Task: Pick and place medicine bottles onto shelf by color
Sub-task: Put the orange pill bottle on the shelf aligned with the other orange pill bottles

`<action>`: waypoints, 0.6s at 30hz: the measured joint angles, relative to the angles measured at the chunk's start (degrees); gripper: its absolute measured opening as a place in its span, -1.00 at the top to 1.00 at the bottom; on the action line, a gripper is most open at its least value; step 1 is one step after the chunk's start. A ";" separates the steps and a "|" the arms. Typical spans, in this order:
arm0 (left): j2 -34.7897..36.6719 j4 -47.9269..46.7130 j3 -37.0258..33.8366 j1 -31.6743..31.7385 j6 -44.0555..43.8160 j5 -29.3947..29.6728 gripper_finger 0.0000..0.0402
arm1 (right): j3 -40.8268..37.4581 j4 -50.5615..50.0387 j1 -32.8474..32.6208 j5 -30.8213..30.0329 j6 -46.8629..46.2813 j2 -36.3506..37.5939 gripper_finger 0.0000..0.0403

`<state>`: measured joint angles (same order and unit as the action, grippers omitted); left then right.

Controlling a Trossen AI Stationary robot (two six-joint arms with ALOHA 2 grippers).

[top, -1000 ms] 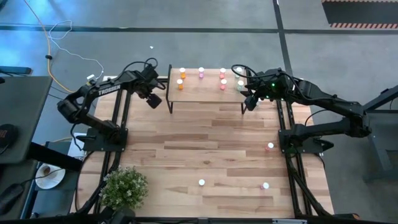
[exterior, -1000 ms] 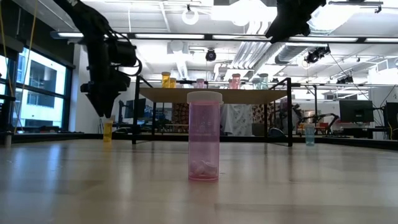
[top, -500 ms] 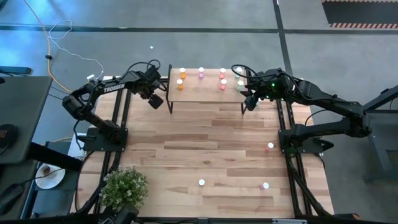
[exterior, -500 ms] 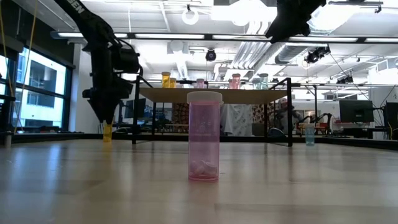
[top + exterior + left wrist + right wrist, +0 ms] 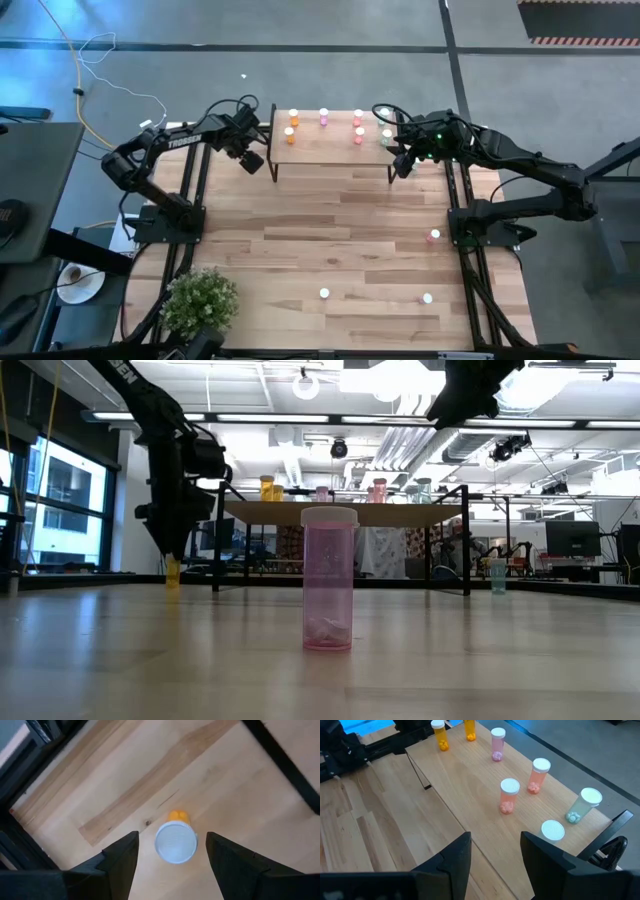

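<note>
- Risk, as judged: the left gripper (image 5: 172, 865) hung directly over a small orange bottle (image 5: 174, 840) w/ white cap, standing upright on the tabletop (image 5: 340, 230) beside the shelf's left end. Fingers (image 5: 120, 857) were spread wide, one either side of the cap, not touching it. A descent slightly off-centre could clip the cap w/ one finger and topple or roll the bottle toward the table's edge, near on that side.
- Second risk: the shelf's black leg (image 5: 285, 765) ran close by; a lift swung toward the shelf too low could catch the leg or the deck edge.
- Third risk: the shelf (image 5: 335, 140) already carried bottles – two orange (image 5: 441, 734) at its left end, a pink-purple one (image 5: 497, 742), two reddish ones (image 5: 509, 795), pale green ones (image 5: 582, 807) at its right end. A careless set-down among the orange pair could knock a neighbour over.
- Pose, left arm: reached from its base at the table's left side to the far-left corner, wrist bent down, gripper pointing near-vertically at the tabletop; low view showed its tip just above the orange bottle (image 5: 173, 571).
- Pose, right arm: the right gripper (image 5: 492, 860) hovered above the shelf's right end, fingers apart & holding nothing, apparently waiting.
- Left to do: loose bottles stood on the table's near half, incl. a pink one (image 5: 329, 580) close to the low camera.
</note>
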<state>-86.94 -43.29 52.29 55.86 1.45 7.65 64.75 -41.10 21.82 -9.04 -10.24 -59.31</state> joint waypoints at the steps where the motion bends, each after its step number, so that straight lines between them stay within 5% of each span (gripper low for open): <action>1: -0.45 -0.04 0.00 0.00 -0.05 0.08 -0.10 | 0.00 0.00 -0.01 0.01 -0.01 0.01 0.19; 18: -1.54 0.26 0.00 0.00 0.24 0.49 0.25 | 0.00 -0.02 -0.23 0.48 0.02 0.00 0.19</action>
<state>-88.49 -43.03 52.29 55.86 1.69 8.14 64.75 -41.12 21.58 -8.56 -10.22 -59.31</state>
